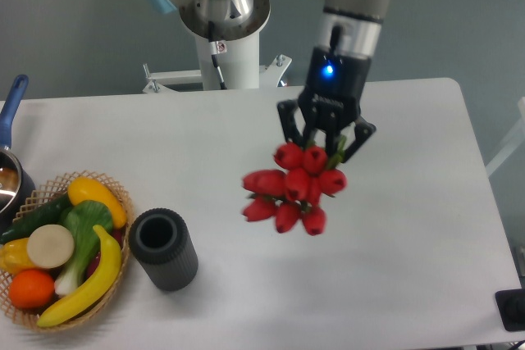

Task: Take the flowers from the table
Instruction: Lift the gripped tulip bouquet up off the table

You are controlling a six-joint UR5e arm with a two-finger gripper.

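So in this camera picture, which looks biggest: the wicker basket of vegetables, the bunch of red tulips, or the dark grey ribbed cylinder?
1. Wicker basket of vegetables.
2. Bunch of red tulips, held aloft in the gripper, so nearer the camera and perhaps flattered.
3. Dark grey ribbed cylinder, not far behind the tulips.

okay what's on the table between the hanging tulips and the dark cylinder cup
Nothing: in the fixed camera view, only bare white table lies between the flowers, held by the claw, and the dark cylinder cup.
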